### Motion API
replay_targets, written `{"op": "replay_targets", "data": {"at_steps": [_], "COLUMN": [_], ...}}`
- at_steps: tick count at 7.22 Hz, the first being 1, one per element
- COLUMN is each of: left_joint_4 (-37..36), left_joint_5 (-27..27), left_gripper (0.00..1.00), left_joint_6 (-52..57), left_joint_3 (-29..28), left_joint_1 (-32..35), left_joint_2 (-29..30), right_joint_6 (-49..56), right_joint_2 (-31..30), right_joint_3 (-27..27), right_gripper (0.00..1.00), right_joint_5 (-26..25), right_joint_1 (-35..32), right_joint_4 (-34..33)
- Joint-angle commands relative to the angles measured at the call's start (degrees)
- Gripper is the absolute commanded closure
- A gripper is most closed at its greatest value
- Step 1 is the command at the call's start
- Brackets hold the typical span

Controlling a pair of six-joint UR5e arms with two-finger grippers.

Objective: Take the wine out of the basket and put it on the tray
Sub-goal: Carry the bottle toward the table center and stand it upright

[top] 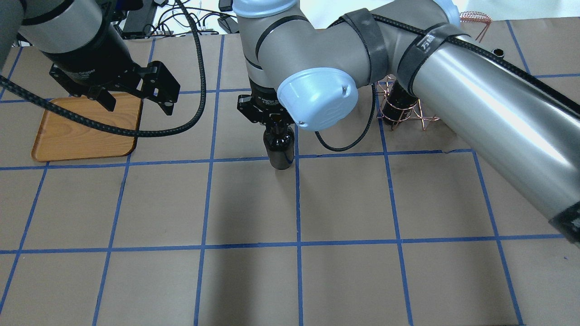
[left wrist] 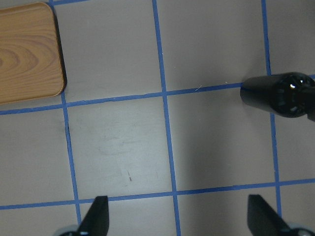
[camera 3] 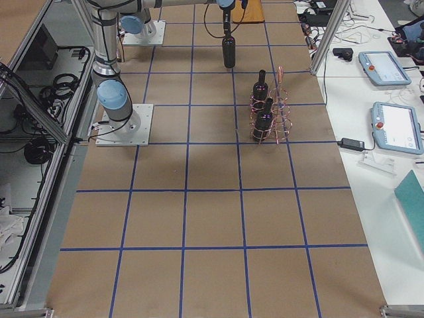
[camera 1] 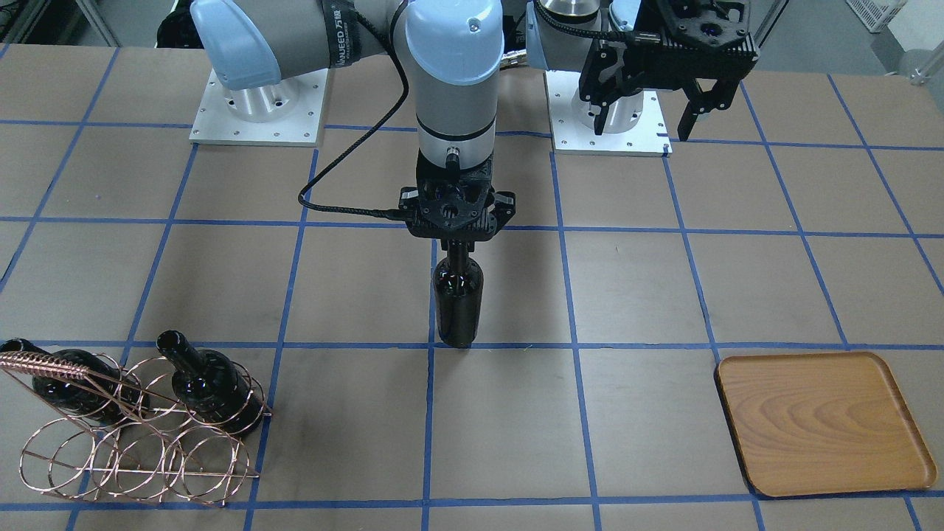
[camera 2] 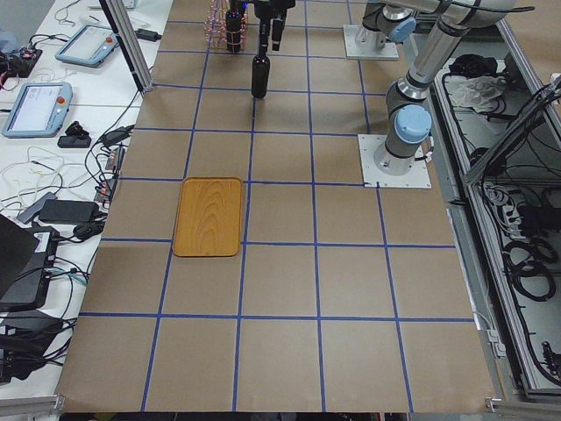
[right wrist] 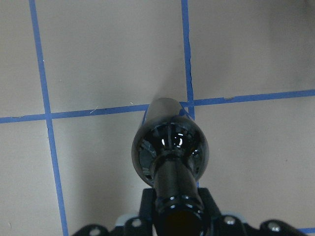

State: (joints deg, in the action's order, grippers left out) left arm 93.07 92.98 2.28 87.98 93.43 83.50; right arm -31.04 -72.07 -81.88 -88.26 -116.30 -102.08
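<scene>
My right gripper [camera 1: 459,247] is shut on the neck of a near-black wine bottle [camera 1: 457,302] and holds it upright over the table's middle, its base at or just above a blue tape line. The bottle also shows in the overhead view [top: 279,151] and the right wrist view [right wrist: 170,147]. The copper wire basket [camera 1: 133,435] stands at the table's end on my right, with two more bottles [camera 1: 214,387] in its rings. The wooden tray [camera 1: 822,424] lies bare on my left side. My left gripper [camera 1: 643,125] is open and empty, raised beside the tray's edge [top: 86,131].
The table is brown with a blue tape grid. The two arm bases [camera 1: 258,110] stand on white plates at the robot's edge. A black cable [top: 181,122] hangs from my left wrist over the tray's side. Tablets and cables lie on side benches [camera 2: 53,96].
</scene>
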Motion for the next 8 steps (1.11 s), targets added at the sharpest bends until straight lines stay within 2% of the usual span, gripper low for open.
{"op": "replay_targets", "data": {"at_steps": [1,3,4,5,8], "left_joint_4": [0.09,0.09,0.00,0.09,0.18], "left_joint_5": [0.00,-0.08,-0.08,-0.08,-0.61], "left_gripper": [0.00,0.00,0.00,0.00,0.00], "left_joint_6": [0.00,-0.35,-0.61,-0.53,-0.70], "left_joint_3": [0.00,0.09,0.26,0.26,0.44], "left_joint_1": [0.00,0.09,0.09,0.09,0.09], "left_joint_2": [-0.09,-0.09,-0.09,-0.09,-0.01], "right_joint_6": [-0.77,-1.13,-0.44,-0.34,0.01], "right_joint_2": [-0.44,-0.44,-0.35,-0.53,-4.64], "right_joint_3": [-1.52,-2.32,-2.32,-2.15,-1.62], "right_gripper": [1.00,1.00,0.42,0.00,0.00], "right_joint_5": [0.28,0.46,0.11,0.19,0.20], "right_joint_1": [-1.02,-1.73,-1.73,-1.65,0.28], "right_joint_4": [0.74,0.56,0.47,0.56,3.20]}}
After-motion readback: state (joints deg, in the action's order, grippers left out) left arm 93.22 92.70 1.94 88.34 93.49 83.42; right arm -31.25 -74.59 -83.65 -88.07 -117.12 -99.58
